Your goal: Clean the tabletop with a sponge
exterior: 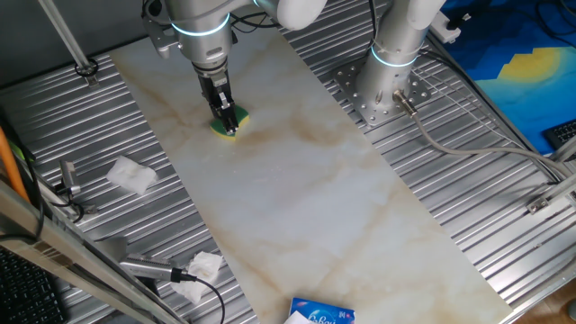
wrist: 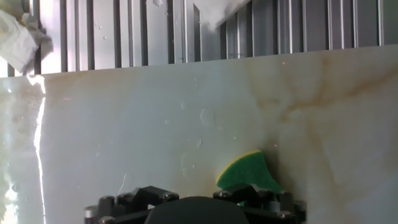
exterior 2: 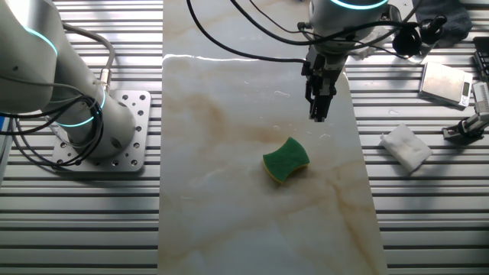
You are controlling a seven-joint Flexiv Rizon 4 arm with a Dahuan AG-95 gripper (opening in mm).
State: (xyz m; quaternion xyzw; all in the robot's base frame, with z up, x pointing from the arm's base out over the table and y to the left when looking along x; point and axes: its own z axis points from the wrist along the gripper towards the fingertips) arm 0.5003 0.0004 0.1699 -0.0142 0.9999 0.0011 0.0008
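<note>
We judge the step in hand to be reaching for the sponge (exterior 2: pixel 286 160), which lies green side up on the tabletop (exterior 2: pixel 229 214), centre right in the other fixed view. The gripper (exterior 2: pixel 318 113) hangs above and apart from it, holding nothing; fingers are wide open. To grasp well, we should keep the fingers open, centre over the block, then descend. The marble is glossy, with droplets near the sponge. A crumpled tissue (exterior 2: pixel 406 147) sits on the ribbed metal surface (exterior 2: pixel 428 221), right.
</note>
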